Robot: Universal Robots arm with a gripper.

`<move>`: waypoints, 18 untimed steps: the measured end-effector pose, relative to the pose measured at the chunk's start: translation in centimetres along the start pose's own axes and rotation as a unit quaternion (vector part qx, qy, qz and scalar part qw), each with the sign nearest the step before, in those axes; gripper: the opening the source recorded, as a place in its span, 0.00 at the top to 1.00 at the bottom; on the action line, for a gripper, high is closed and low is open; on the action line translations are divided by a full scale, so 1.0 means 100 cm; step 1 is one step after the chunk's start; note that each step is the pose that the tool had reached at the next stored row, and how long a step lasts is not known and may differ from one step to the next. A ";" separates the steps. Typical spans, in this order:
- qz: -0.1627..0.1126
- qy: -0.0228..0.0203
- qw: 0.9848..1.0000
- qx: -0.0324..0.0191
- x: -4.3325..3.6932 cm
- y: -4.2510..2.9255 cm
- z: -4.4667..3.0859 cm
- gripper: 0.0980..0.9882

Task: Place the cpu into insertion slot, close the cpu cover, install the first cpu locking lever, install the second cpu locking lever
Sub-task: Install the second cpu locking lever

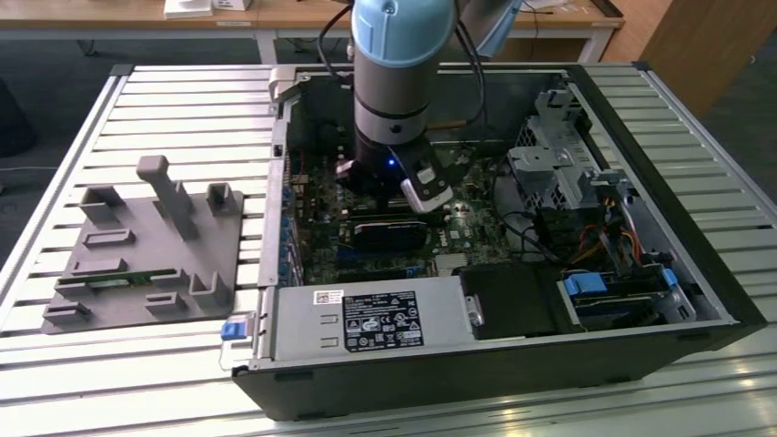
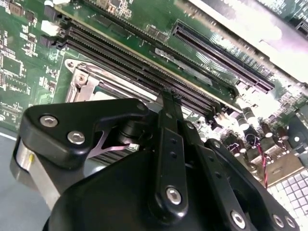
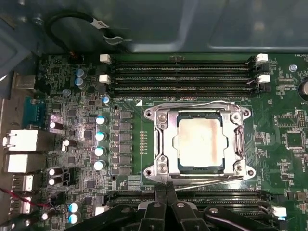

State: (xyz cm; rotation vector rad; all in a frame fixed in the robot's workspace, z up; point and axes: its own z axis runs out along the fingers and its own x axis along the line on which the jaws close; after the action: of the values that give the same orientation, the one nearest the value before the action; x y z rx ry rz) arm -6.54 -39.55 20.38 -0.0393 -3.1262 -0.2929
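cpu (image 3: 200, 143): 1 | cpu cover (image 3: 166, 139): 1 | insertion slot (image 3: 179, 166): 1 | computer case (image 1: 486, 364): 1

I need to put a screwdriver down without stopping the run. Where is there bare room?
The slatted table is bare behind the grey fixture block and along the front edge below it. Inside the computer case it is crowded: the gripper sits beside the cpu cover over the cpu, with memory slots close by.

The arm (image 1: 391, 82) is a grey cylinder with a pale blue cap, a black wrist section and a small blue light. Its black gripper (image 2: 168, 120) has flat linked bars fastened with silver screws.
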 end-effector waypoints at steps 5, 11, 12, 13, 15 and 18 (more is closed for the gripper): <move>0.000 0.000 1.000 -0.010 0.0035 -0.0052 -0.0003 0.99; 0.000 0.001 1.000 -0.020 0.0060 -0.0071 0.0038 0.99; 0.000 0.001 1.000 -0.022 0.0060 -0.0074 0.0049 0.99; 0.000 0.001 1.000 -0.024 0.0060 -0.0076 0.0057 0.99; 0.000 0.001 0.999 -0.032 0.0062 -0.0078 0.0068 0.99; 0.000 0.001 0.999 -0.042 0.0065 -0.0081 0.0083 0.99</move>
State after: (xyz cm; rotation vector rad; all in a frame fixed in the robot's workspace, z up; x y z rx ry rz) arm -7.21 -40.17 19.42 -0.0394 -3.1099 -0.4242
